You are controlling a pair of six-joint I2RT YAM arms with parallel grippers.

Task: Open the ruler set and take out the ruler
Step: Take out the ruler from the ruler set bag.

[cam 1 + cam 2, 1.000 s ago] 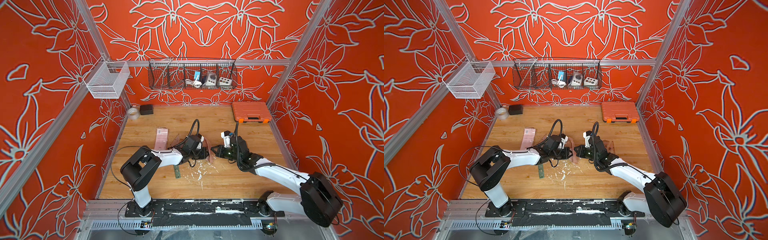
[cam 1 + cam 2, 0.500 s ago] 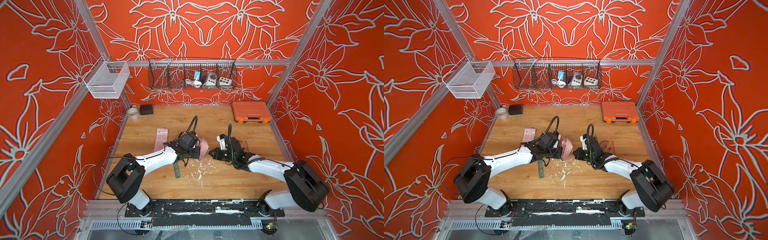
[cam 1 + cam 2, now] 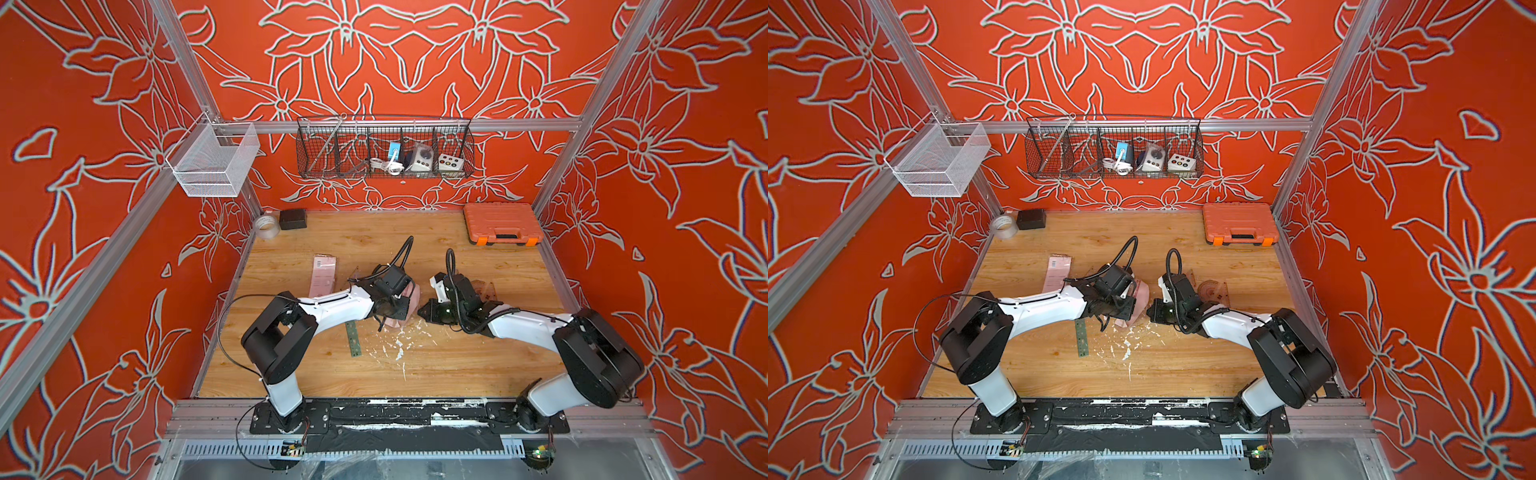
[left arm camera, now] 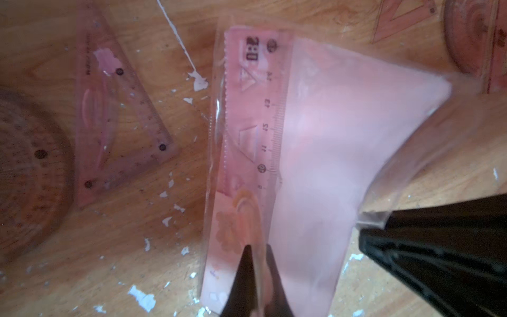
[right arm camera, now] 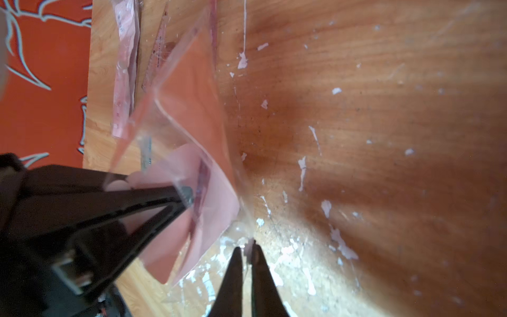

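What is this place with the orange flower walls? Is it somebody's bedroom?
Probably a robot test booth, not a bedroom. A left arm and a right arm stand fixed at a wooden table, metal frame bars hold the flowered walls, and a wire basket of gadgets hangs behind.

1. A bold "20" stood at one end of the pink ruler (image 4: 255,109), inside the clear ruler set (image 4: 329,137).
2. Along the ruler's scale edge, "13", "11", a circled "10" and "9" were legible.
3. The set square (image 4: 109,123) carried one line of small print, too blurred to read.
4. In a top view, left of centre, a pink card (image 3: 323,274) bore a barcode label, illegible.
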